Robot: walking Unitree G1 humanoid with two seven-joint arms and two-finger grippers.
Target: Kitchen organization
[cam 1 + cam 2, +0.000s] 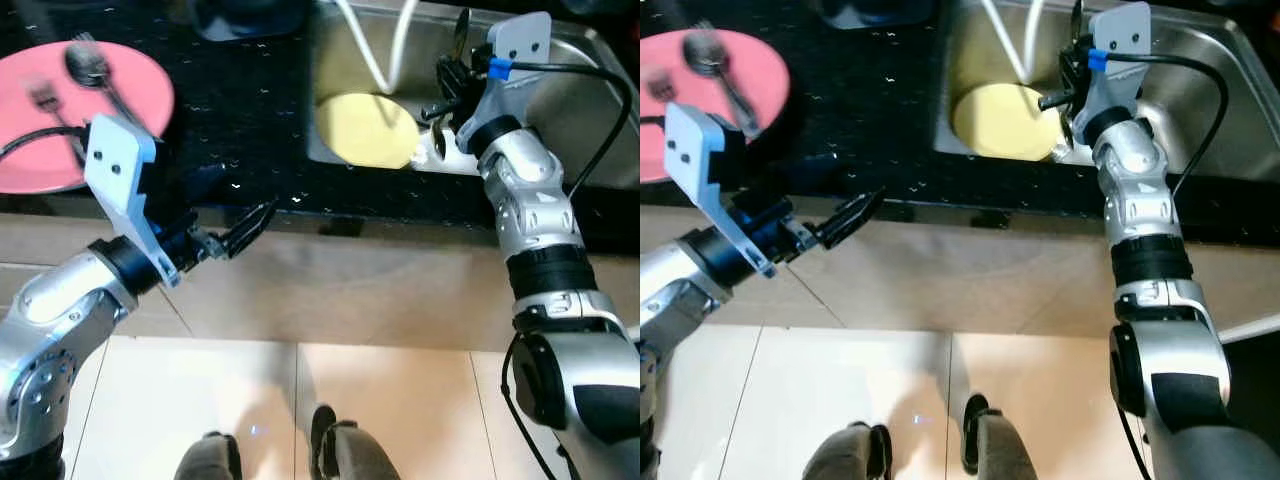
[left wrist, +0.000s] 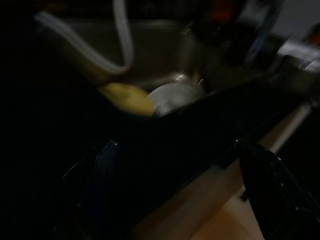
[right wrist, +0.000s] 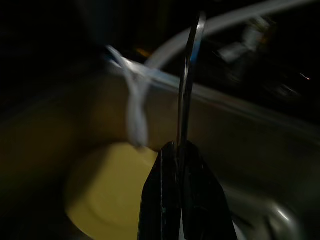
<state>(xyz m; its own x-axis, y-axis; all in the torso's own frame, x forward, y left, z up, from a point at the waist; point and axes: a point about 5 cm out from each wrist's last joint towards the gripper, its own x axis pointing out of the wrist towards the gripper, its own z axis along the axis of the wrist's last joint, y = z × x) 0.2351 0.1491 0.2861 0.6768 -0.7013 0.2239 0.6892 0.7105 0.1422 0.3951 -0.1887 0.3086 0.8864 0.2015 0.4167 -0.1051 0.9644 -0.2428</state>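
Where right gripper (image 3: 181, 150) clamps, utensil (image 3: 189, 80) rises (sink (image 1: 570, 110)).

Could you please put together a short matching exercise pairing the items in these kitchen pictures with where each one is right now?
Things:
1. yellow plate
2. pink plate
3. metal utensil
4. left hand

Places:
a. pinched upright in the right hand
b. on the black countertop, with cutlery lying on it
c. inside the steel sink
d. at the counter's front edge, holding nothing

Pairs: 1-c, 2-b, 3-a, 4-d
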